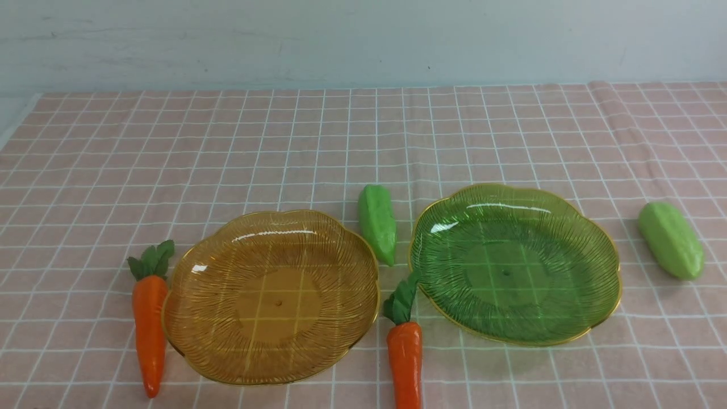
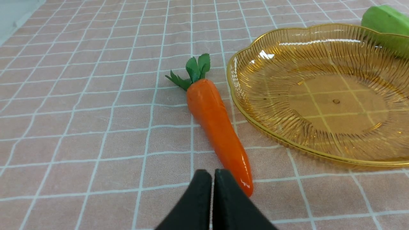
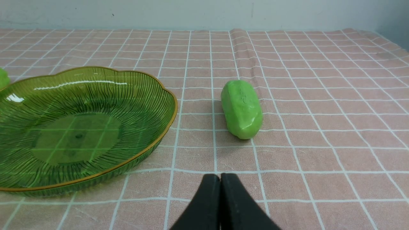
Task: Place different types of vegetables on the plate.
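An amber plate [image 1: 187,341] and a green plate [image 1: 602,250] lie side by side on the pink checked cloth, both empty. One carrot [image 1: 149,324] lies left of the amber plate, another carrot [image 1: 405,358] in front between the plates. One gourd [image 1: 377,221] lies between the plates at the back, another gourd [image 1: 671,240] right of the green plate. No gripper shows in the front view. My left gripper [image 2: 212,174] is shut and empty, close to the left carrot's [image 2: 214,124] tip. My right gripper [image 3: 220,177] is shut and empty, short of the right gourd [image 3: 242,108].
The cloth has a raised fold [image 1: 616,130] running back at the right. A pale wall [image 1: 363,40] stands behind the table. The cloth's left edge [image 1: 17,125] shows at the far left.
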`<action>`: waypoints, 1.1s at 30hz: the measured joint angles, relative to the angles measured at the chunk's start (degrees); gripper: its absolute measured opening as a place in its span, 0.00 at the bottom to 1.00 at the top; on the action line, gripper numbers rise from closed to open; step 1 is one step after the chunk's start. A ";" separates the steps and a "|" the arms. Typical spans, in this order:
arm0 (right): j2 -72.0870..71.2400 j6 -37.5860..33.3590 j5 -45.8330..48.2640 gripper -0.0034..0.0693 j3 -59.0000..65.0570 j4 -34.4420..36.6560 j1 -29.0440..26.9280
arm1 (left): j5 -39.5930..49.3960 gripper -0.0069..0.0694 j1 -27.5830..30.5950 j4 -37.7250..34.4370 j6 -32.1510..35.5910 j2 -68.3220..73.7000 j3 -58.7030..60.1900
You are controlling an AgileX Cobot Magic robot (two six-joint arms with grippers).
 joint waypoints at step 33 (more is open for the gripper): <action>0.00 14.43 -20.39 0.03 0.28 29.79 0.00 | 17.01 0.09 0.00 -14.05 -2.07 23.49 -37.28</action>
